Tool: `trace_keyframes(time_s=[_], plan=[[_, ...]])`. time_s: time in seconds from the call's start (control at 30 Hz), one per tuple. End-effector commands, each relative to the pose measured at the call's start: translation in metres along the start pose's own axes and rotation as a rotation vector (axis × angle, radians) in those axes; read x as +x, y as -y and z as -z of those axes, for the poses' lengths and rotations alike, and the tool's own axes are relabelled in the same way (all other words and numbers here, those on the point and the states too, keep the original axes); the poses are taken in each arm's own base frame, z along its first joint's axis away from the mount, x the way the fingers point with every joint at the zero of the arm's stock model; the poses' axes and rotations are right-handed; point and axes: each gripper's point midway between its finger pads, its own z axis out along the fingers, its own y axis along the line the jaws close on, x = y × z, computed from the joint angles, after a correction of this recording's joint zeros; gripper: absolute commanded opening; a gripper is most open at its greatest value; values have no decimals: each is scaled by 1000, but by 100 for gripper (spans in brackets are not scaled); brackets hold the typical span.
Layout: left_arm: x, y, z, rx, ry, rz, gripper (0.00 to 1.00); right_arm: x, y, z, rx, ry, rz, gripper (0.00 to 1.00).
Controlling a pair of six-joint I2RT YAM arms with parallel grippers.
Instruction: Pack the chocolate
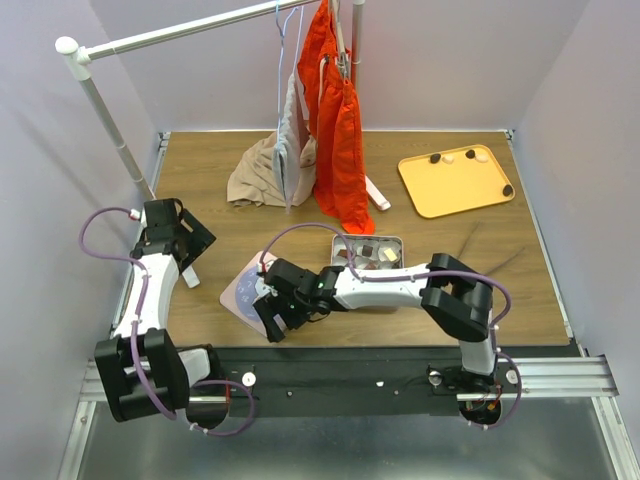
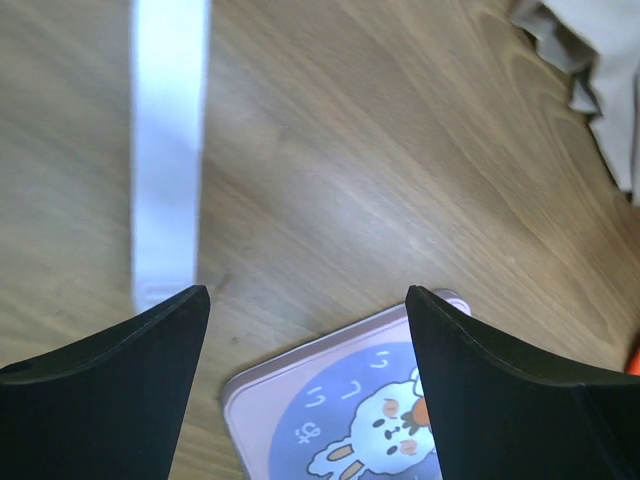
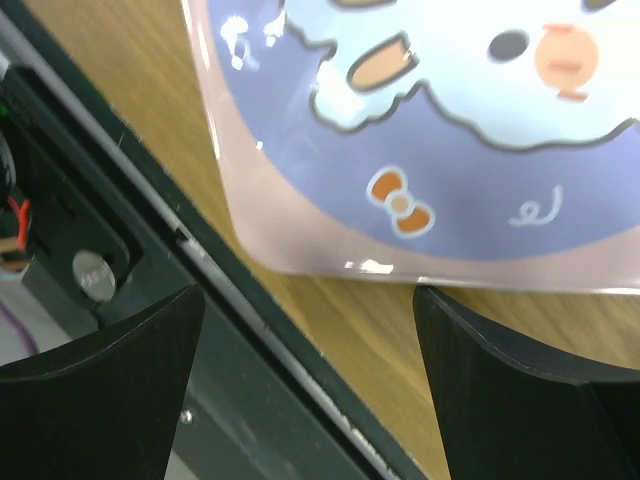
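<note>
Right gripper [image 3: 310, 300] hangs wide open over the near edge of the bunny lid [image 1: 243, 290]. Left gripper [image 2: 308, 295], fingers spread too, hovers near the lid's corner. Farther back, some chocolate [image 1: 386, 256] sits in the tin [image 1: 370, 239]; more lies on the yellow tray [image 1: 450, 190].

Lilac walls [image 1: 470, 60] enclose the wooden bench [image 1: 470, 285] left, far and right. A white clothes rail [image 1: 150, 39] rises by the bench's left edge, its bar crossing above.
</note>
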Motion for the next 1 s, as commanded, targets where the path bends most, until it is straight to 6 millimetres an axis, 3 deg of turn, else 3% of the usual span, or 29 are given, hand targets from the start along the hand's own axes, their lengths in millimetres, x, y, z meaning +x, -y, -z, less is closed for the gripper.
trace_keyframes(time_s=[0.0, 0.2, 0.37, 0.4, 0.53, 0.73, 0.97], plan=[[9, 35, -13, 188, -74, -78, 90, -9, 17, -14, 88, 39, -4, 93], [25, 54, -31, 284, -133, -115, 90, -39, 45, -8, 209, 144, -15, 94], [38, 47, -46, 248, -162, -131, 90, -47, 56, -3, 165, 172, -83, 94], [37, 49, -48, 255, -150, -115, 90, -45, 66, -2, 165, 169, -120, 94], [57, 48, -57, 260, -192, -104, 90, -56, 69, 8, 91, 200, -192, 94], [76, 35, -71, 183, -269, -111, 89, -57, 55, -1, -6, 167, -263, 91], [90, 31, -64, 204, -297, -111, 89, -75, 52, -9, -11, 198, -274, 90]])
